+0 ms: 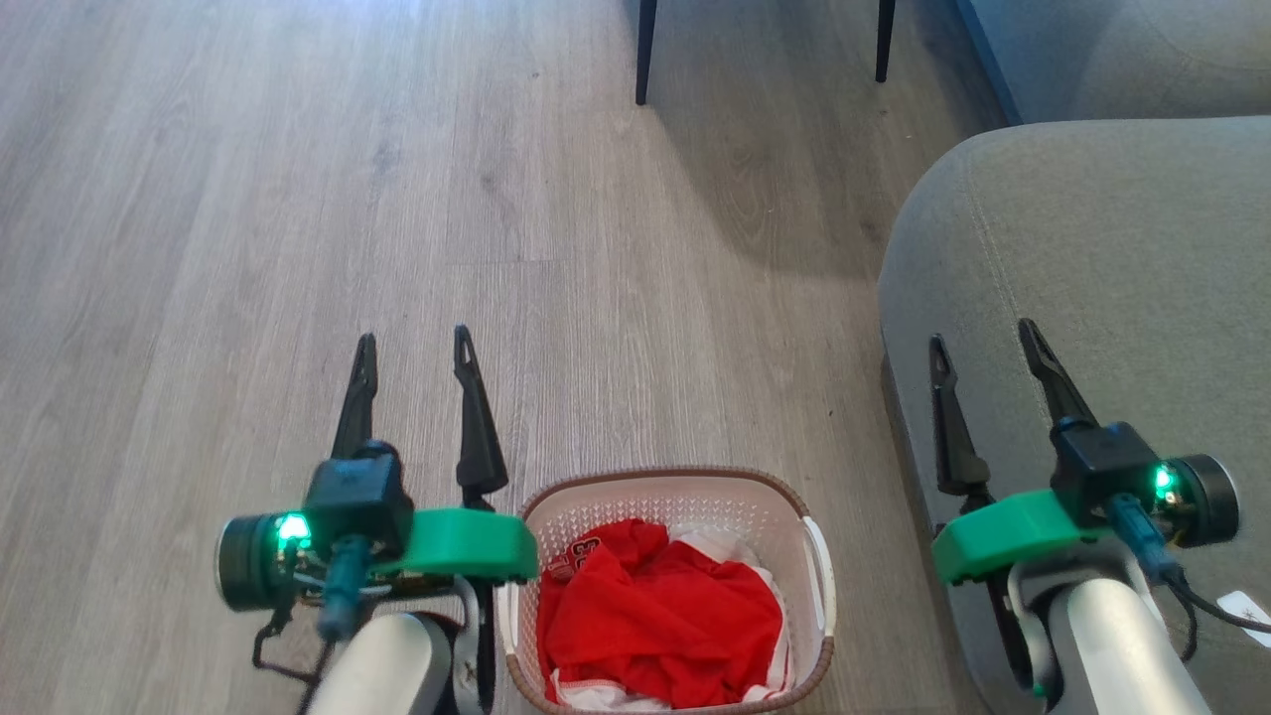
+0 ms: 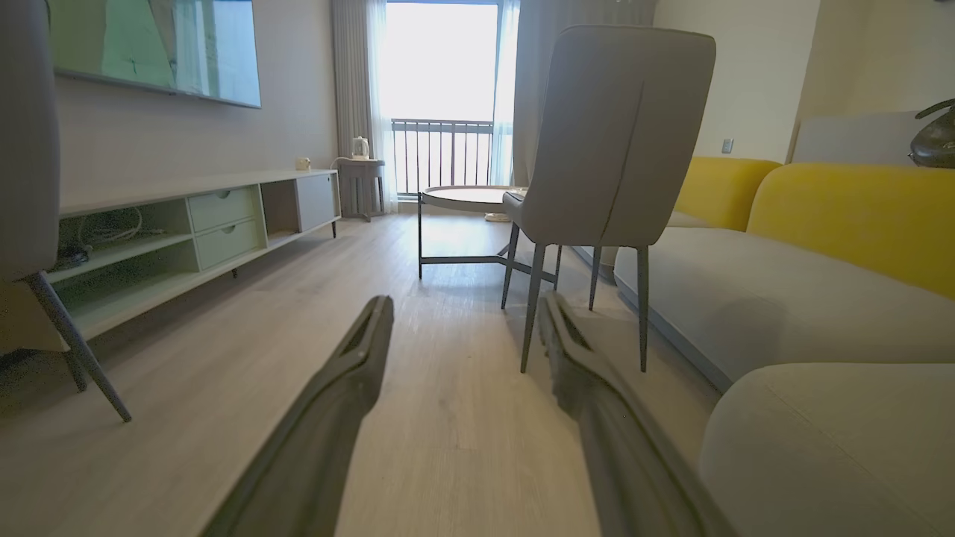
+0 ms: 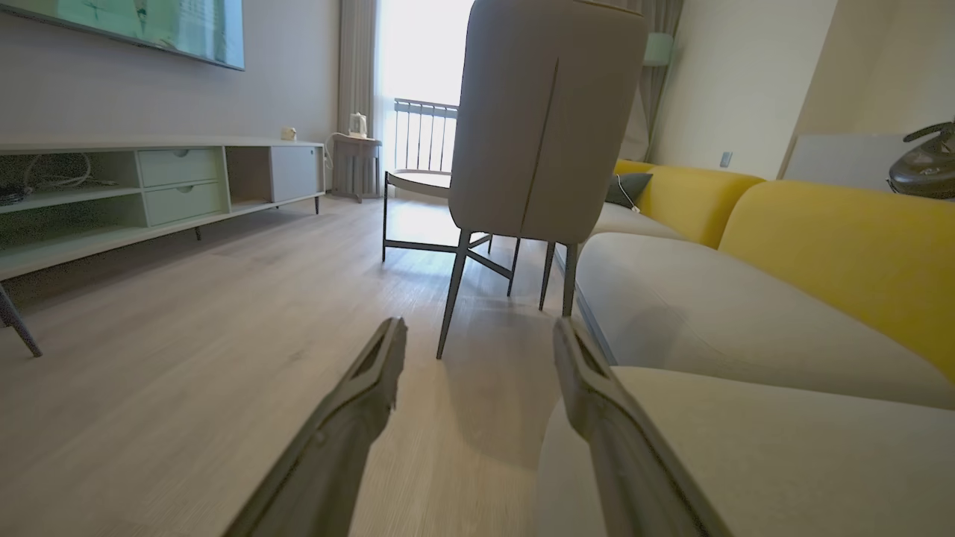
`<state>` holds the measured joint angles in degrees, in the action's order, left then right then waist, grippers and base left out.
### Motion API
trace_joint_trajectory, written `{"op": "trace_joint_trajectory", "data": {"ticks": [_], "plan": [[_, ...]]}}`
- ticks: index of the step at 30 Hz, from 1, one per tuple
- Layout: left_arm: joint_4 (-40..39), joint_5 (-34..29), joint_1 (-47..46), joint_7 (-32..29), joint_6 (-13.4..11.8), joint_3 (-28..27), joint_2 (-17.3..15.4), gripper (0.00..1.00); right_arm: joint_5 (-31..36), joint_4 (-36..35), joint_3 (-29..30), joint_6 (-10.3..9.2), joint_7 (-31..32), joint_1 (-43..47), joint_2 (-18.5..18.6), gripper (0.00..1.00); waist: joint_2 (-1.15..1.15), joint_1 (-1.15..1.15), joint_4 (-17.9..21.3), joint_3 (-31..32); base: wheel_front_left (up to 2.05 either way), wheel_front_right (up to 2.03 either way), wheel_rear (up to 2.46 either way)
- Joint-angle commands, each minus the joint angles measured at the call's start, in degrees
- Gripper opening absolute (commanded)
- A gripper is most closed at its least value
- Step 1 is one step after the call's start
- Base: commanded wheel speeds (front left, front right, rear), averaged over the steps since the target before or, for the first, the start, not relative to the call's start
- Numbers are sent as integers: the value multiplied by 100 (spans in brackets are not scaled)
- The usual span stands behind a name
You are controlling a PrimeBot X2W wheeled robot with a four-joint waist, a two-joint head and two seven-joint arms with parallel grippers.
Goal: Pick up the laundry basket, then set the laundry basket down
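The laundry basket [image 1: 809, 556], cream-white with perforated walls and a brown rim, stands on the wooden floor at the bottom centre of the head view, holding red and white clothes [image 1: 660, 621]. My left gripper [image 1: 415, 346] hovers open just left of the basket, fingers pointing away from me, nothing between them. My right gripper [image 1: 981, 333] is open to the basket's right, above the grey sofa edge. Each wrist view looks along its own spread fingers, left gripper [image 2: 466, 309] and right gripper [image 3: 481, 332], with only floor and furniture ahead.
A grey sofa [image 1: 1102, 268] fills the right side, close to the basket. Dark chair legs [image 1: 645, 50] stand ahead; the grey chair [image 2: 612, 142] sits before a round table [image 2: 466, 198]. A low TV cabinet [image 2: 194, 224] lines the left wall. Open wooden floor [image 1: 248, 199] lies ahead and left.
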<state>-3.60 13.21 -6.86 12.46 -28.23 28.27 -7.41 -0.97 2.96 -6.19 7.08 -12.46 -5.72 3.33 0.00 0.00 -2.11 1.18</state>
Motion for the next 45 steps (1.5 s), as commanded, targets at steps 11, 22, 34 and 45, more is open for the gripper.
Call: {"op": "trace_joint_trajectory", "data": {"ticks": [11, 22, 34, 45], "plan": [[954, 76, 247, 253, 1552, -1197, 445, 100, 569, 478, -19, 41, -253, -188, -43, 100, 0, 0, 25, -50, 0, 0, 0], [954, 111, 311, 253, 1761, -1193, 452, 100, 501, 1044, 5, 41, -253, -227, -45, 100, 0, 0, 93, -159, 0, 0, 0], [1318, 119, 202, 253, 1904, -1099, 453, 100, 421, 1083, -46, 41, -253, -283, -45, 100, 0, 0, 104, -337, 0, 0, 0], [2013, 448, -388, 253, 1927, -756, 453, 100, 498, 1830, 37, 41, -253, -925, -16, 100, 0, 0, 43, -1447, 0, 0, 0]]}}
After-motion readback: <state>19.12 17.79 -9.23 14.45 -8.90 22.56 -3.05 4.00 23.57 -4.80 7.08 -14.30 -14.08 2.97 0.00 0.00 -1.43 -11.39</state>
